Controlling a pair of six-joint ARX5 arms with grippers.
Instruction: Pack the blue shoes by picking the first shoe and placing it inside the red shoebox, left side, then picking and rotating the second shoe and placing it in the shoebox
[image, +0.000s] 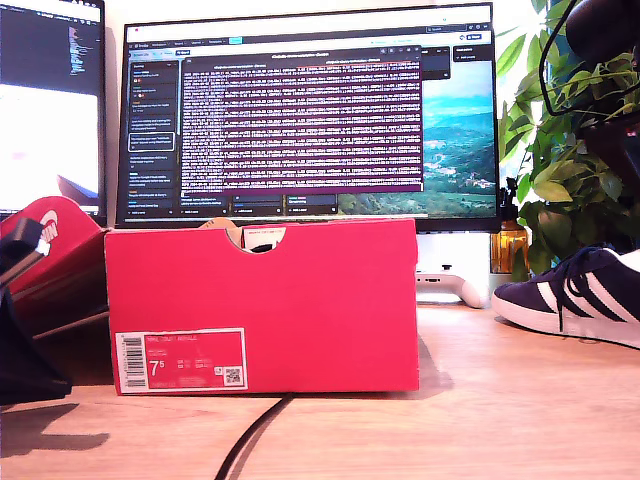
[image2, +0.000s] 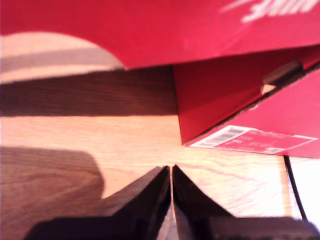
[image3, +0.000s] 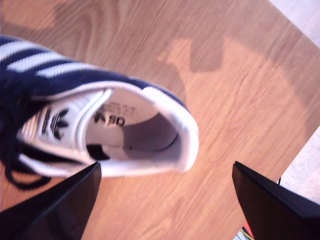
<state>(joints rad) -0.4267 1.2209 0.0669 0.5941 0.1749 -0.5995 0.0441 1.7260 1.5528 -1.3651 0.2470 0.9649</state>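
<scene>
The red shoebox (image: 300, 300) stands mid-table with its barcode label (image: 180, 362) facing the camera, and its lid (image: 55, 240) leans at the exterior view's left. One blue shoe (image: 575, 295) with white stripes lies on the table at the exterior view's right. My second gripper (image3: 166, 169) hangs open above this shoe (image3: 100, 120), its fingers (image3: 60, 205) either side of the heel end without touching it. My first gripper (image2: 171, 172) is shut and empty, low over the wood near the box's label corner (image2: 250, 137), under the lid (image2: 150, 30). The box's inside is hidden.
Two monitors (image: 310, 110) stand behind the box, a plant (image: 560, 150) at the exterior view's right. A white controller (image: 450, 285) and an amber bottle (image: 510, 250) sit behind the shoe. A black cable (image: 255, 430) runs from the box to the front edge. Dark arm parts (image: 22, 350) stand beside the lid.
</scene>
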